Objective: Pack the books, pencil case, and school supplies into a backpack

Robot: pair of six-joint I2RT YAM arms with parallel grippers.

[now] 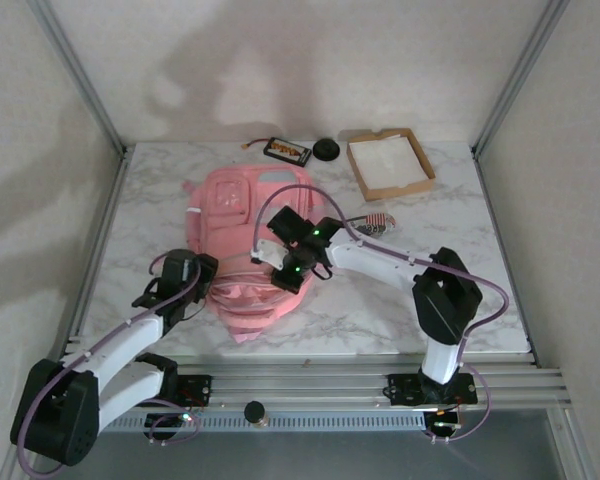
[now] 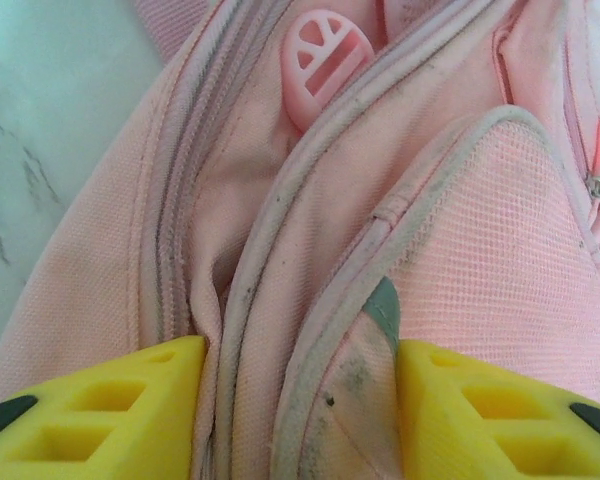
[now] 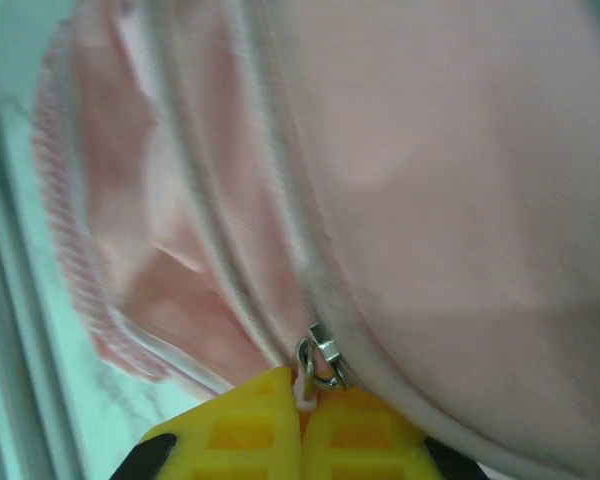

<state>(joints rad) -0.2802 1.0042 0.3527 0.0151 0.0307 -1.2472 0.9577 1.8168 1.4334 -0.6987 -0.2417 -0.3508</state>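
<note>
The pink backpack (image 1: 242,215) lies flat in the middle of the table. My left gripper (image 1: 192,283) is at its lower left edge. Its yellow fingers (image 2: 110,415) stand part open around a bunched fold of the backpack's seams (image 2: 300,300). My right gripper (image 1: 283,272) is over the bag's lower right part, shut on the white zipper pull (image 3: 304,388), whose metal ring (image 3: 320,360) sits just above the fingertips (image 3: 250,425). A dark battery pack (image 1: 287,150) with gold print lies behind the bag. A small red-patterned pouch (image 1: 377,223), likely the pencil case, lies to its right.
A shallow cardboard tray (image 1: 420,160) with white lining stands at the back right. A black round object (image 1: 326,150) sits next to the dark battery pack. Metal frame posts and white walls close in the table on both sides. A rail runs along the near edge.
</note>
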